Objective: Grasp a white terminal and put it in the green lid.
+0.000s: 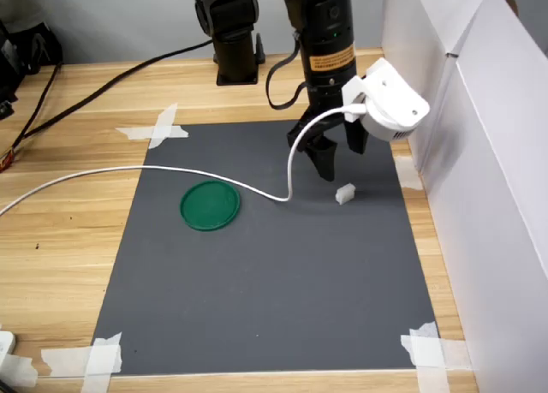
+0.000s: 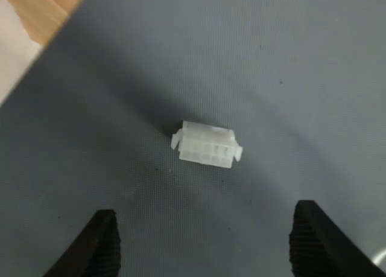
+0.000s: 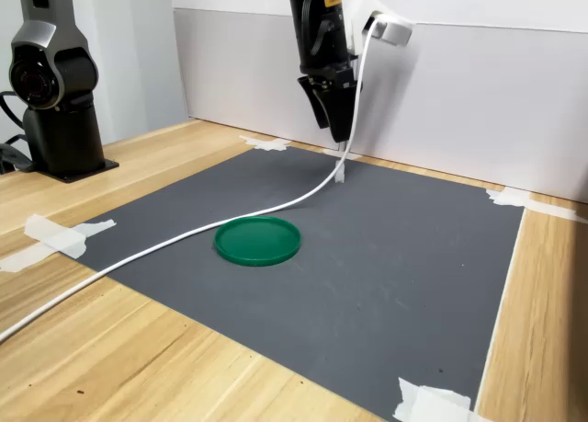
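lying on the dark grey mat (image 1: 274, 299), the white terminal (image 1: 344, 193) is sitting all by itself, with nothing touching it. in the wrist view the white terminal (image 2: 206, 145) is showing as a small blocky piece with little square holes along one face and a tiny tab sticking out at each end. its long side is running across, from one fingertip (image 2: 96, 241) toward the other, so the two black fingers would be closing on its short ends, not its long sides. that is only my guess from how it is lying.

the gripper (image 1: 336, 157) is hanging just above the mat, and in the first exterior view the terminal is sitting just below it and a little toward the first exterior view's right. the jaws are spread wide and holding nothing. the claw is needing to go forward and down so the piece sits between the fingers.

the green lid (image 1: 210, 205) is resting flat on the mat, well apart from the terminal, off toward the first exterior view's left. a white cable (image 1: 128, 172) is trailing across the mat, passing just beside the lid.

in the second exterior view the terminal is hiding behind the cable, so i cannot pick it out there.

a yellow sticker (image 1: 330, 62) is showing on the arm, but its words are too small to read.
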